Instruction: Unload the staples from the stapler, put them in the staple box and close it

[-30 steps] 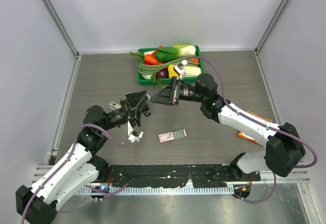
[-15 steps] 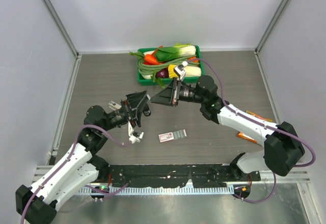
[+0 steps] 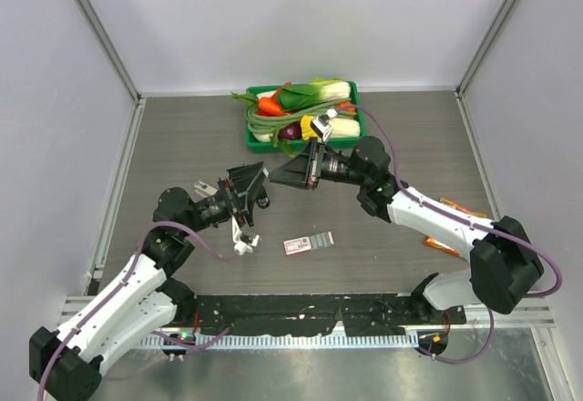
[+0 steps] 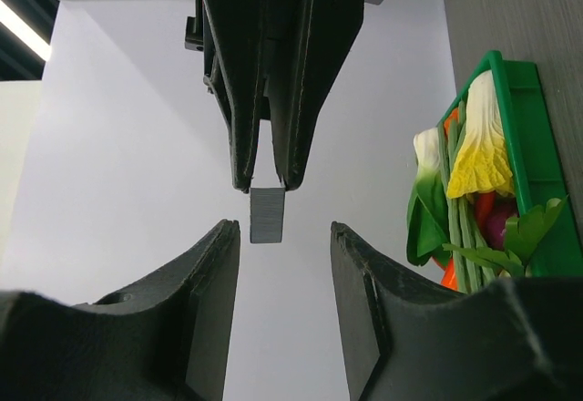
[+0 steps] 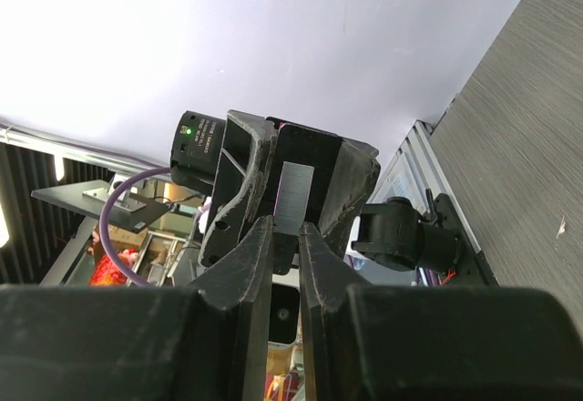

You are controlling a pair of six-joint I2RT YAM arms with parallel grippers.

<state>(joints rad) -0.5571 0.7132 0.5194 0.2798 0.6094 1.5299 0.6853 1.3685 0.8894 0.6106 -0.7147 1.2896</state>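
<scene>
My right gripper (image 5: 284,226) is shut on a short silvery-grey strip of staples (image 5: 293,199) and holds it in the air above the table. In the left wrist view the strip (image 4: 267,214) hangs from the right gripper's fingers (image 4: 241,100), just at the tips of my open left gripper (image 4: 284,230). The strip is between the left jaws but touches neither. In the top view the left gripper (image 3: 260,179) and the right gripper (image 3: 275,179) meet tip to tip mid-table. I cannot pick out a stapler for certain.
A green tray (image 3: 255,140) of vegetables stands at the back, also in the left wrist view (image 4: 521,137). A small red-and-white box (image 3: 297,245) with a grey strip beside it lies in front. An orange object (image 3: 441,244) lies partly under the right arm.
The left gripper has edged slightly towards the right gripper. The right gripper holds the strip in almost the same place.
</scene>
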